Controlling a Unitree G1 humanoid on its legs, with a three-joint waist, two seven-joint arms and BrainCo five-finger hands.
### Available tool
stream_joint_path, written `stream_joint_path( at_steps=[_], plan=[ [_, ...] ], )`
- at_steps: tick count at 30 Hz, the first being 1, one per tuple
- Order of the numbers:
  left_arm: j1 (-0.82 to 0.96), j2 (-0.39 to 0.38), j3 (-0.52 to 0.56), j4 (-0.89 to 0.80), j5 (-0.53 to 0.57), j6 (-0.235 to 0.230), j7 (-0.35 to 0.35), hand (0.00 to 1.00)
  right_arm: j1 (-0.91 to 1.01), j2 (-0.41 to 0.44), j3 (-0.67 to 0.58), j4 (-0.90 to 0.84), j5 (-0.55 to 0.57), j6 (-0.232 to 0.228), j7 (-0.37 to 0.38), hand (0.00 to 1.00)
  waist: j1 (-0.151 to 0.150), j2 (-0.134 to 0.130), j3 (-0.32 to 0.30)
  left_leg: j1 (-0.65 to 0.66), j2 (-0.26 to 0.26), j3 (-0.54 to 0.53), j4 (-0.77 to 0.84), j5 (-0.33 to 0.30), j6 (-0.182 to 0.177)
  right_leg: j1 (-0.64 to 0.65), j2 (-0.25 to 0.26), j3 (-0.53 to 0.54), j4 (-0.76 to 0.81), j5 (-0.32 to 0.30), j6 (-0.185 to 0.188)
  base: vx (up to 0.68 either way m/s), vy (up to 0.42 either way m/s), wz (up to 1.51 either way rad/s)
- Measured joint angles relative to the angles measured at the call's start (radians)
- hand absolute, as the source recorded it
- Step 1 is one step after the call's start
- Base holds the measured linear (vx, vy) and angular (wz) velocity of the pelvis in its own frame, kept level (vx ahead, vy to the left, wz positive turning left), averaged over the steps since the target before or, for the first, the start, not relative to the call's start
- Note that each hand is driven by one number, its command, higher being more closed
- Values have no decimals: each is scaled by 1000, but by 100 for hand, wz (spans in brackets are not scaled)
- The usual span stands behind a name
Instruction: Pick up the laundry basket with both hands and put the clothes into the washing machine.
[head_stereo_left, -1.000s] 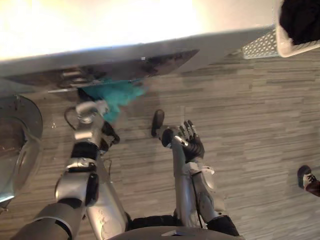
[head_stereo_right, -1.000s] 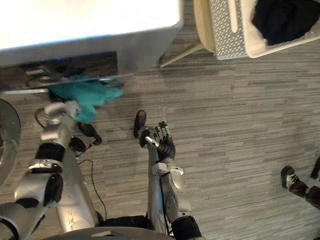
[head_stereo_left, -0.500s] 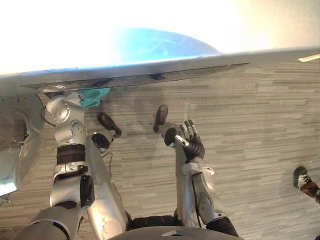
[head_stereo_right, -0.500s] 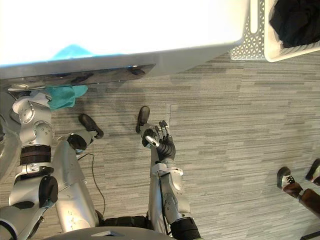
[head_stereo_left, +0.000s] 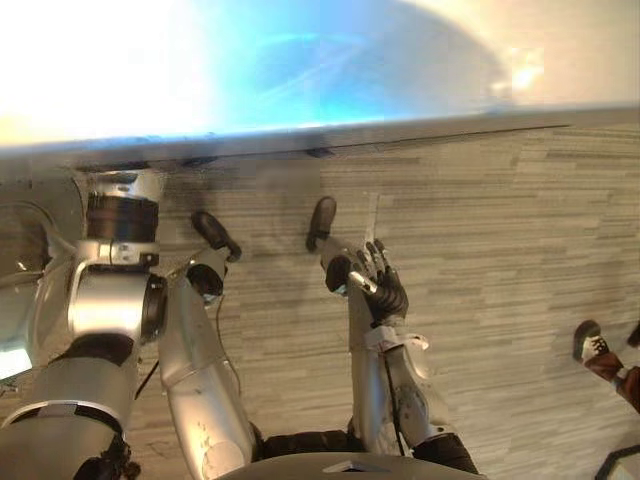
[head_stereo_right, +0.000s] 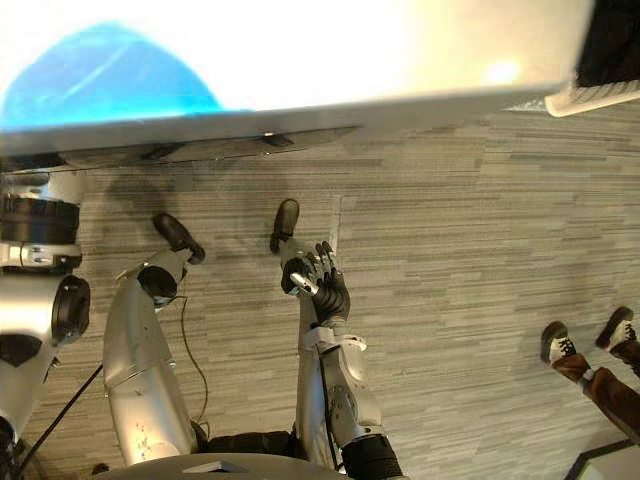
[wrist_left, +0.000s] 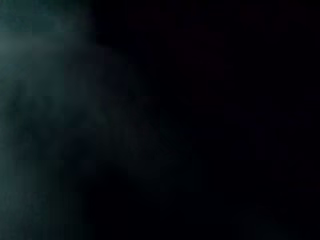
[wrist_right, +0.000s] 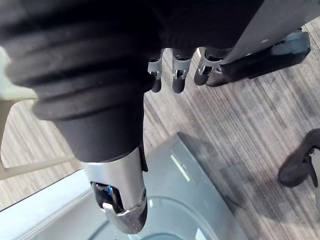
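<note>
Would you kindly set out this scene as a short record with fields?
left arm: raised, its end hidden under the washing machine's front edge
left hand: hidden there, state not readable
right hand: open, fingers straight, holding nothing, above the floor
laundry basket: past the machine's right corner, no hand on it
dark clothes: in the basket
person: shoes on the floor to the robot's right

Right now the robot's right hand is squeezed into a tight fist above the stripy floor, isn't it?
Not quite. The right hand is not a fist: its fingers are relaxed and open, and it holds nothing. It does hang above the stripy floor, as the right eye view shows.
</note>
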Motion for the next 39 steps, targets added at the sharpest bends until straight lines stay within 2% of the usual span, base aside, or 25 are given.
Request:
stream_joint_path(
  at_steps=[2,4,7,9,10,13,16,18,20,23,25,27,28,30,32,39],
  plan=[
    [-75,15,-59,72,-5,5,2,0,-9,-25,6,-2,-1,7,0,0,-1,-2,1,-15,0,9,-22,15,4,-1,4,-8,-42,29,2,-31,58,-1],
    [-166,42,-134,124,4,34,11,0,-23,-30,-5,-22,10,11,-1,0,-3,-6,1,-28,1,32,-47,23,10,-7,10,-14,-95,62,7,-44,82,-5],
    [-251,95,-234,141,158,90,30,0,-24,-24,-17,-98,54,-21,-8,0,-12,-8,2,-44,17,95,-72,35,24,-17,17,-11,-178,119,18,-37,78,-13],
    [-258,121,-270,142,333,133,31,0,-22,-14,-14,-117,74,-30,-11,0,-23,-8,2,-45,17,113,-69,34,38,-17,16,-1,-197,141,21,-37,77,-11],
    [-255,131,-276,142,574,169,21,0,-12,-14,-11,-120,73,-32,-2,0,-29,-8,2,-45,18,116,-61,29,46,-17,15,3,-199,146,24,-29,56,-9],
    [-249,160,-291,142,907,203,-10,0,26,-13,-11,-122,74,-41,8,0,-36,-8,2,-45,19,118,-56,22,43,-17,14,6,-197,144,30,-9,14,-3],
    [-223,178,-283,142,1093,222,-22,0,64,-13,-7,-131,99,-57,19,0,-42,-8,2,-40,19,123,-59,21,42,-17,15,9,-198,142,31,0,0,0],
    [-189,172,-226,141,1125,227,-27,0,72,-13,2,-135,124,-66,35,0,-53,-8,1,-31,19,133,-65,21,42,-14,16,16,-202,142,32,-11,-8,-6],
    [-170,161,-164,141,1090,244,-28,0,76,-13,12,-142,129,-66,47,0,-61,-8,1,-25,19,142,-72,21,42,-14,16,18,-212,146,33,-8,-13,-10],
    [-167,106,-37,143,900,251,-20,0,95,-14,26,-142,127,-64,47,0,-64,-8,1,-25,19,140,-79,25,40,-14,19,13,-213,151,26,-1,-7,-1],
    [-166,72,24,163,585,210,18,0,105,-16,30,-139,112,-44,44,0,-64,-8,1,-25,16,137,-85,34,48,-12,17,7,-212,151,26,3,-19,6],
    [-162,63,28,176,361,176,29,0,104,-16,35,-139,110,-30,42,0,-62,-8,1,-25,12,132,-90,39,50,-10,15,2,-212,150,26,0,-14,9],
    [-144,63,32,174,231,145,24,0,104,-16,36,-139,96,-22,36,0,-62,-8,1,-24,10,128,-90,39,49,-7,13,0,-208,147,24,-3,-14,8],
    [-97,58,71,159,104,115,10,0,104,-16,34,-139,70,-21,24,0,-62,-8,1,-18,5,122,-94,42,48,0,10,-4,-203,143,23,-8,-14,9],
    [-11,50,118,115,11,91,-2,0,104,-15,34,-140,68,-20,17,0,-61,-7,1,-8,-3,120,-102,48,47,5,2,-6,-190,134,22,-13,-17,15],
    [277,-45,269,8,-3,69,22,0,105,-6,40,-140,29,-15,0,0,-49,-6,2,3,-18,113,-130,61,25,8,-6,-12,-188,110,13,-30,-31,9]
  ],
)
